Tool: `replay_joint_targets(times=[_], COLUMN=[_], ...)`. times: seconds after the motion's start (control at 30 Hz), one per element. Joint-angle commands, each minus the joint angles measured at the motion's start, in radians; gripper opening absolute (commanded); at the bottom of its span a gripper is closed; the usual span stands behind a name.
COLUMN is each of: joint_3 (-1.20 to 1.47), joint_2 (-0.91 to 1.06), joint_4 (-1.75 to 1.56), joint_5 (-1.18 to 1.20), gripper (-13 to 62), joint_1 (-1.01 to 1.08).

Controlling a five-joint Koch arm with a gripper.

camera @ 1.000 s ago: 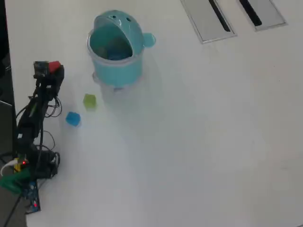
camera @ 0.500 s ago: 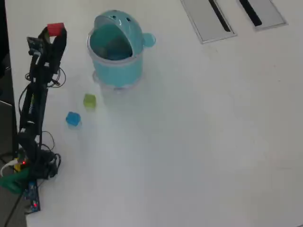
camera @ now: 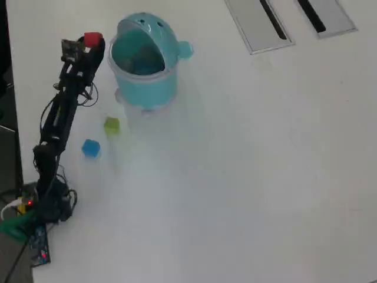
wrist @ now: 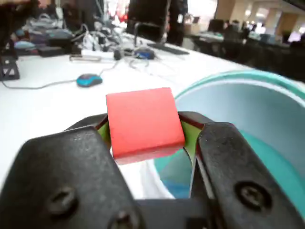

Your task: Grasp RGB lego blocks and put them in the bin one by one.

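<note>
In the overhead view, the bin [camera: 144,62] stands upper left; two lego blocks [camera: 111,125] lie lower left of it, apart.

The red block [wrist: 143,121] looks like smooth matt plastic. The end effector [wrist: 145,138] has black plastic jaws with a fine grainy finish and dark screws in them. The bin [camera: 144,62] is smooth teal plastic with a soft shine. The table [camera: 247,177] is a smooth, matt white surface. The green block [camera: 111,125] and the blue block [camera: 90,148] look plastic too.
</note>
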Motion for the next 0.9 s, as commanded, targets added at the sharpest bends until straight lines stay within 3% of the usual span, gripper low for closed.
replay_joint_targets(times=[0.0,0.57,0.8,0.83,0.87], joint_3=[-0.123,-0.371,-0.486,-0.729,-0.765], joint_2=[0.005,-0.255,-0.319,-0.419,-0.436], joint_4=[-0.074,-0.078,-0.049,0.107,0.13], joint_5=[0.012,0.029,-0.008,-0.017,-0.023], gripper=[10.3,11.0,23.3,27.0,27.1], joint_1=[0.02,0.138,0.164,0.169,0.17])
